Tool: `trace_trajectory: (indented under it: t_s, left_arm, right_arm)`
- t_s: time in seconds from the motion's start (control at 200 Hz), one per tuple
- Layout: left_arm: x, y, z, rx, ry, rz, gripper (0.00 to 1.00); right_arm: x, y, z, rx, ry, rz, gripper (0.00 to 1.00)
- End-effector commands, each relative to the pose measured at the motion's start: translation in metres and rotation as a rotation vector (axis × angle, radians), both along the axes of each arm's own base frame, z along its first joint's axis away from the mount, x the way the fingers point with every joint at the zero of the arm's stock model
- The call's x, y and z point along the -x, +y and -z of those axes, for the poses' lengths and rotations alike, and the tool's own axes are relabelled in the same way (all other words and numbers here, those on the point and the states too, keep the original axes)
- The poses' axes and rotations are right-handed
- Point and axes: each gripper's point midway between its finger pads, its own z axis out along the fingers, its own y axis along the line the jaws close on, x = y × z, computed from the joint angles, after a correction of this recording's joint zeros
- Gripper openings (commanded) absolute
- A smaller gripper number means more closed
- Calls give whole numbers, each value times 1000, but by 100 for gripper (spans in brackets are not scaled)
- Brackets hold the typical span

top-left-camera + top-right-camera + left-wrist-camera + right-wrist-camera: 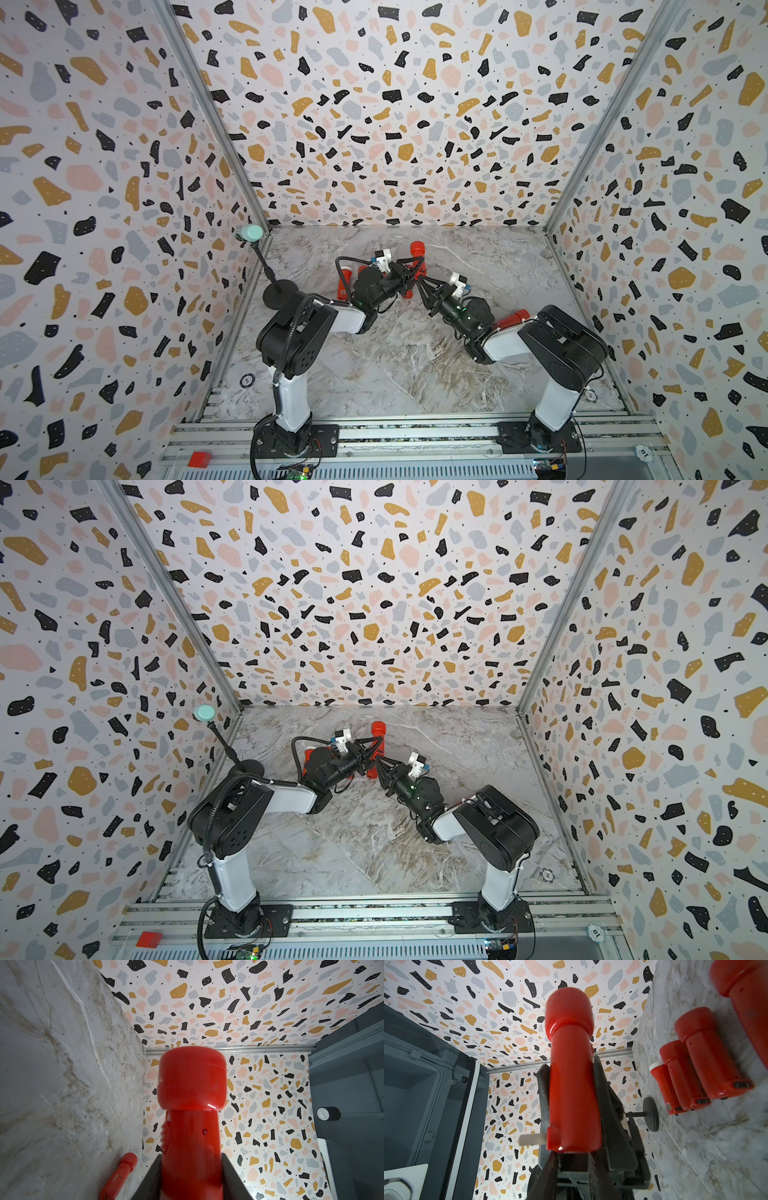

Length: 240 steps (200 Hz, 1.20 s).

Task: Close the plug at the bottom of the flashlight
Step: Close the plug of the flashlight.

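**Plug closing, step unfinished.** The left gripper [417, 267] pinches the body of the flashlight [417, 249]. It holds the flashlight clear of the table [395, 365] at far centre, with the head pointing far and the bottom end near. The right gripper [419, 286], fingers apart, sets its tips at that bottom end. In the right wrist view the plug [532, 1140] juts sideways from the base, so it appears open. Folding it flush is judged to remain.
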Motion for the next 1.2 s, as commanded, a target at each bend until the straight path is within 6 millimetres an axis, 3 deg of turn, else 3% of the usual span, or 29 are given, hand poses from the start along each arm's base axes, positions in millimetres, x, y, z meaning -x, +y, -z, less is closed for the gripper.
trace_trajectory:
  t_s: [0.0, 0.21, 0.23, 0.516, 0.856, 1.196]
  left_arm:
    - [16, -8, -49, 80, -155, 64, 0]
    - [17, -8, -52, 77, -164, 66, 0]
    - [17, -8, -52, 76, -164, 66, 0]
    - [17, -8, -52, 70, -167, 67, 0]
    - [16, -8, -51, 31, -171, 57, 0]
    - [19, -7, -59, 41, -199, 62, 0]
  right_arm:
    - [-8, 4, 29, 61, 94, -3, 27]
    - [-4, 8, 35, 85, 120, -29, 29]
    - [-4, 9, 42, 106, 141, -32, 29]
    - [2, 10, 41, 149, 136, -46, 32]
    - [-2, -7, 48, 244, 146, -4, 32]
    - [4, 9, 70, 279, 215, -101, 32]
